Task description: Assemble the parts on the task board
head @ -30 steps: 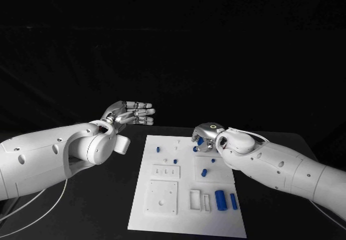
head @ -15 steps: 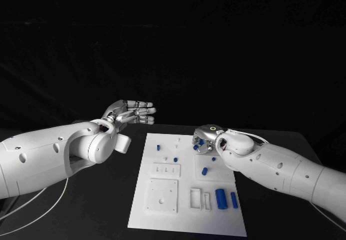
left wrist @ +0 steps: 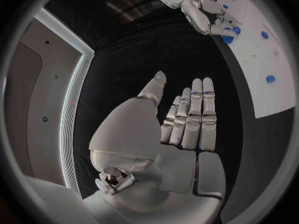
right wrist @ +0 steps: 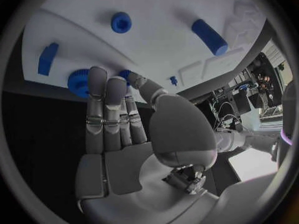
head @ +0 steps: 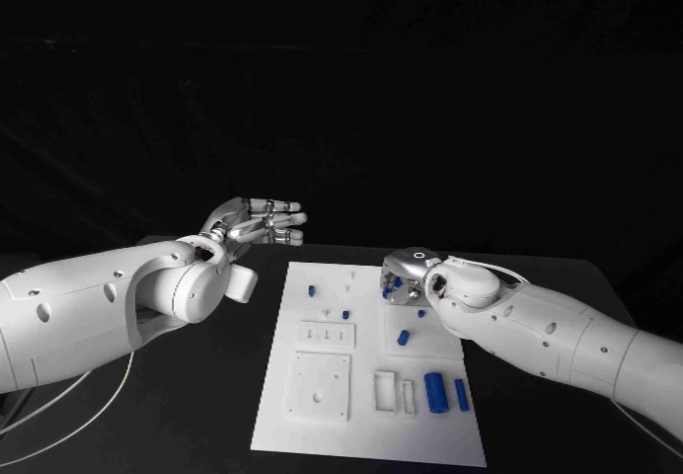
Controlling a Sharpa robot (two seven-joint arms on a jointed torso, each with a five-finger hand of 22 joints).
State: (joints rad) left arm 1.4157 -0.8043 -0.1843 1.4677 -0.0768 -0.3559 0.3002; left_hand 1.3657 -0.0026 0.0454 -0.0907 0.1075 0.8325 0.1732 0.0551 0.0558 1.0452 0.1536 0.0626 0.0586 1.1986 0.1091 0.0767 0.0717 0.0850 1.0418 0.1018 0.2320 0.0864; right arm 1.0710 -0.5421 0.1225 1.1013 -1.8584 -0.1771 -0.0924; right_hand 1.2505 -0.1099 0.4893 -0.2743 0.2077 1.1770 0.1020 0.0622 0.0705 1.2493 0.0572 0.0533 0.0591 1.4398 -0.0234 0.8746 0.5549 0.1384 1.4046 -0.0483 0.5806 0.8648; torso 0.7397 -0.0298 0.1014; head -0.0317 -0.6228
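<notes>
Up close, right hand [right wrist: 134, 134] fingers lie close together, holding nothing, tips touching blue gear [right wrist: 79, 82]

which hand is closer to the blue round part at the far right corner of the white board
Right. The right hand is over the board's far right part, fingertips at the round blue part. The left hand hovers off the task board, beyond its far left corner.

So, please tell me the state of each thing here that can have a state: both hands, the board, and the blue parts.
Left hand: open, fingers spread, holding nothing, raised off to the side of the task board.
Right hand: fingers at a round blue part at the board's far edge; grip cannot be confirmed.
Task board: lying flat on the table.
Two blue cylinders: lying loose on the board, near side.
Small blue peg: standing upright on the board.
</notes>
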